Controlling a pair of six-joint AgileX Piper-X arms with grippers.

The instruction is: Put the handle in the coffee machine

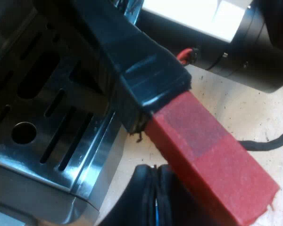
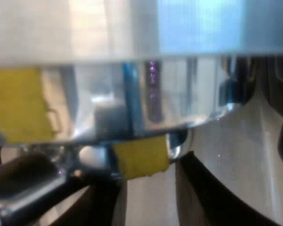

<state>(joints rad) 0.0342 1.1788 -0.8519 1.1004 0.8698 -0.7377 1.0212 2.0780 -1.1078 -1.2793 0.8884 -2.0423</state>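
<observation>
The holder's dark handle (image 1: 132,61) runs out over the espresso machine's slotted metal drip tray (image 1: 47,122), and its red end (image 1: 212,160) is closest to the left wrist camera. My left gripper (image 1: 153,197) sits tight against the side of that red end; its black fingers show beside the handle. In the right wrist view a shiny metal part of the espresso machine with yellow tape marks stands very close. My right gripper (image 2: 146,183) is open, with nothing between its black fingers.
Beside the handle lies a pale speckled tabletop (image 1: 236,108). A black rounded body (image 1: 254,56) with a white top stands just beyond the handle. The drip tray's shiny edge (image 1: 99,174) drops off close to my left gripper.
</observation>
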